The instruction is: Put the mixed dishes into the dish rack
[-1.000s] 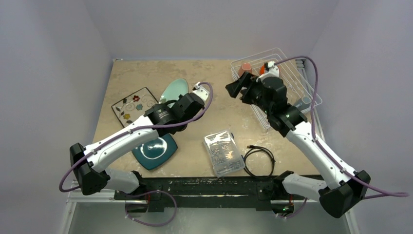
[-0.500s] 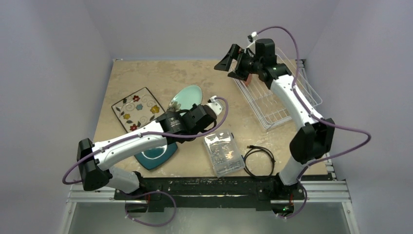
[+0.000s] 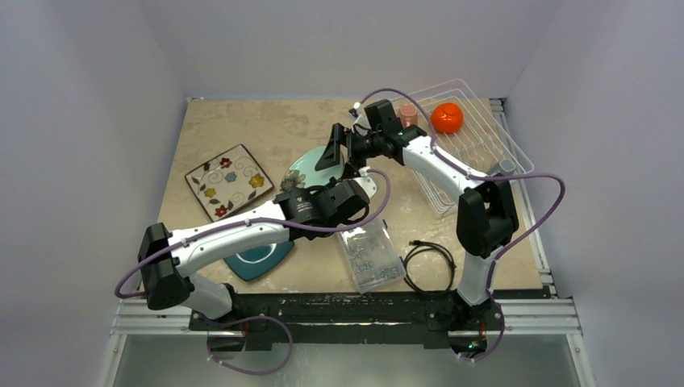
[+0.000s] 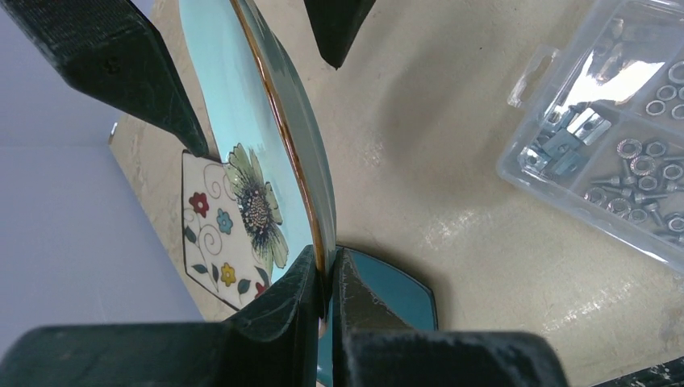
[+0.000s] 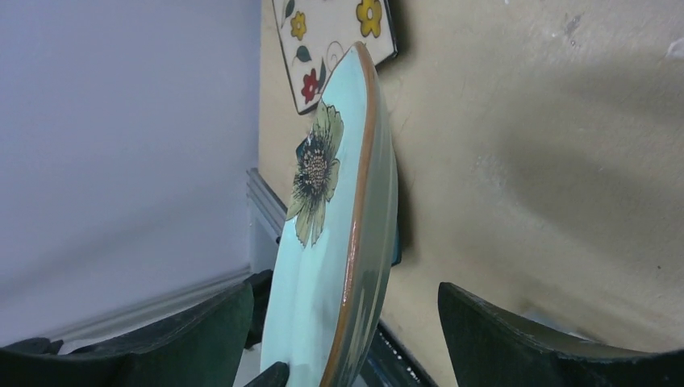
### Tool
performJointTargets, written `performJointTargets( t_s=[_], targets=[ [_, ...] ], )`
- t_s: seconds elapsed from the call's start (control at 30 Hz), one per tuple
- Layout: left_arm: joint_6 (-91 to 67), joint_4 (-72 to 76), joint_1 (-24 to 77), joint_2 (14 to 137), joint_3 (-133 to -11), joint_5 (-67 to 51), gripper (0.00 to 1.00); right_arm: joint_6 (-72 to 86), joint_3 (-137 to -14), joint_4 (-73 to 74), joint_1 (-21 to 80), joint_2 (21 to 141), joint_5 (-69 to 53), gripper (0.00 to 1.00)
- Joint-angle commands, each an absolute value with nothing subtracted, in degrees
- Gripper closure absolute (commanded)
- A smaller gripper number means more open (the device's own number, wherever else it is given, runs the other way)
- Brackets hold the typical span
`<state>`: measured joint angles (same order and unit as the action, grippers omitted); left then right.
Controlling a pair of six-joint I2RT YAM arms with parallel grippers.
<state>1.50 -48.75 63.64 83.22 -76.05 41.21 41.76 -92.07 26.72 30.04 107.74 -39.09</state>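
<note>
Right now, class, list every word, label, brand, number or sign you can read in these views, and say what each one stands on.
No text can be read in any view.
A small white mark on the left arm's wrist joint: too small to read.
On the pale green flowered plate and the white floral square plate: painted flowers only, no lettering.
On the clear plastic box: no label visible.

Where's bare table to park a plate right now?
Bare: far-left corner behind white floral plate; small patch between dish rack and clear box. Crowded: centre, left tool and right tool at the pale green plate; near edge, teal plate, box, cable.
</note>
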Motion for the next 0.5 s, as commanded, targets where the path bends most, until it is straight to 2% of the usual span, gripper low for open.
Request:
performJointTargets(
  t_s=[0.0,0.3,0.33,0.47],
  targets=[
    [4.3,-44.5,64.8,83.9,-77.6,48.0,1.0,46.8,-87.9,18.4,29.3,102.8,-42.5,0.17],
    [5.3,-44.6,67.4,87.2,-77.8,51.3,1.0,48.0,-82.1,14.4,30.0,101.2,-44.2,0.37],
    [5.4,-44.6,67.9,87.6,-77.8,51.6,1.0,48.1,-81.7,13.9,30.0,101.1,-44.3,0.41],
    [6.2,-44.1,69.6,89.0,-77.7,53.1,1.0,49.4,-79.2,10.8,30.1,100.1,-44.7,0.67]
  ],
)
